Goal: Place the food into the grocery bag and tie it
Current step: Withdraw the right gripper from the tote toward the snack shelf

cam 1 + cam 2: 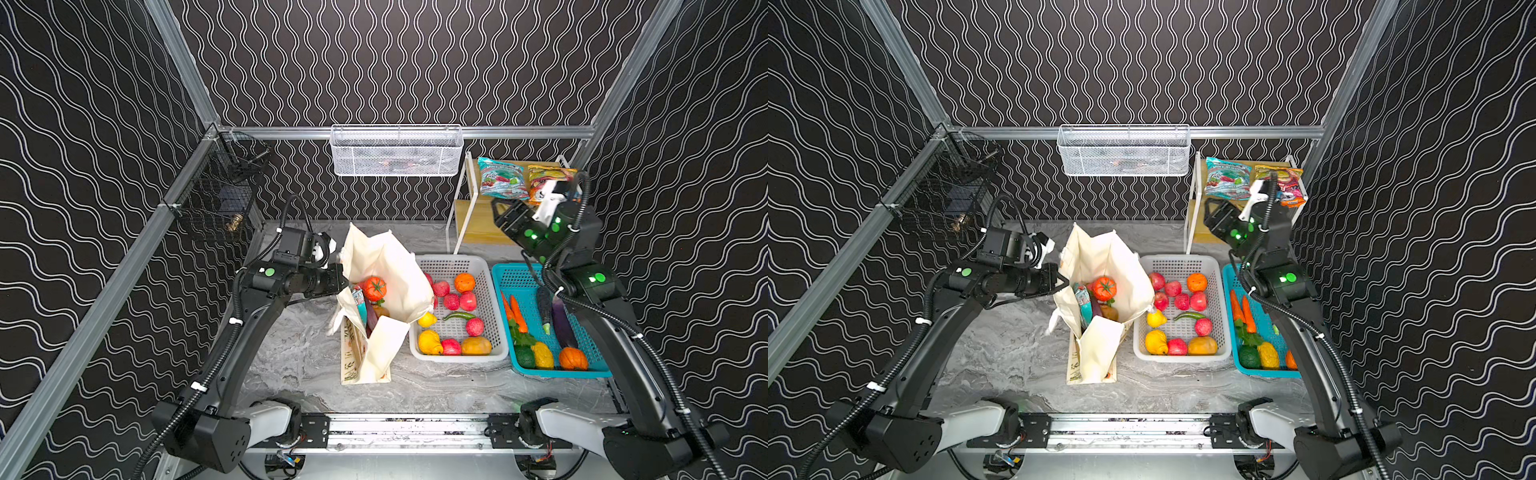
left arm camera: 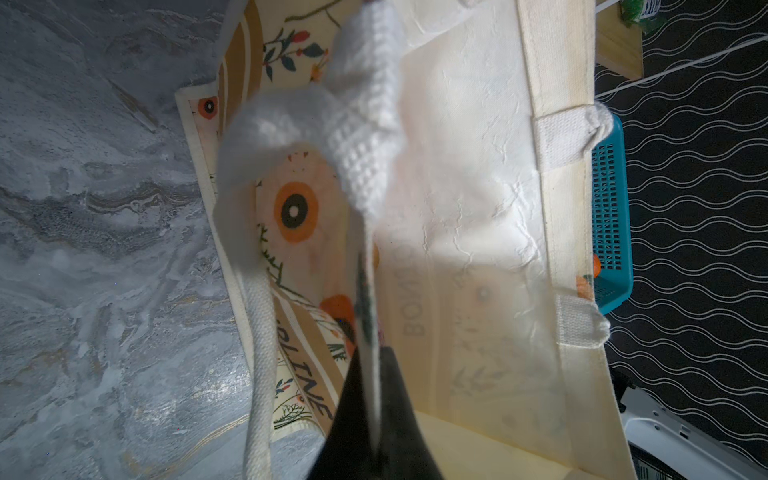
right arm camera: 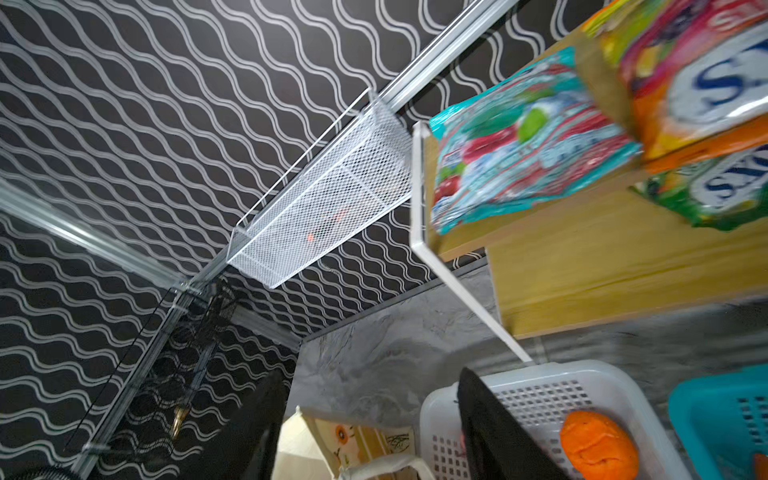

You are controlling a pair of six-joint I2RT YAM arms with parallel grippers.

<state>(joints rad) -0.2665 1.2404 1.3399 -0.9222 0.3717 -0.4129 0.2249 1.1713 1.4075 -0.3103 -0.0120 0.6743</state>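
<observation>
Left end effector is clamped on the rim of the grocery bag, centre frame on the counter, holding the mouth open; a tomato lies inside. Right end effector, upper right, has its jaws apart and empty, near the teal packet on the shelf. Square your jaws across the packet's edge before closing; the glossy film will likely slip.

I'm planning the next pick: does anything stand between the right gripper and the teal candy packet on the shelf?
Nothing visible does. The right gripper, jaws apart and empty, hangs in front of the wooden shelf, where the teal candy packet lies uncovered. The shelf's white frame and an orange packet are close beside the packet.
</observation>
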